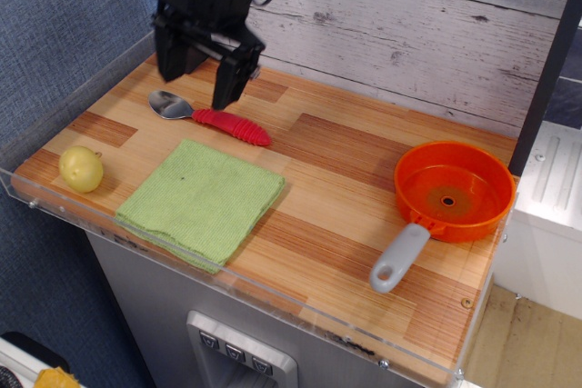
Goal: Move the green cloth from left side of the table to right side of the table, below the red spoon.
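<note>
The light green cloth (201,200) lies flat and folded near the front left of the wooden table (336,215). The red spoon (211,118) lies just behind it, metal bowl to the left and red ribbed handle to the right. My black gripper (197,74) hangs open above the spoon's bowl end, its fingers spread apart and holding nothing. It is behind and above the cloth, not touching it.
A yellow round fruit (81,168) sits at the front left corner. An orange pan (452,192) with a grey handle sits at the right side. A clear acrylic rim (273,302) runs along the front edge. A white plank wall stands behind.
</note>
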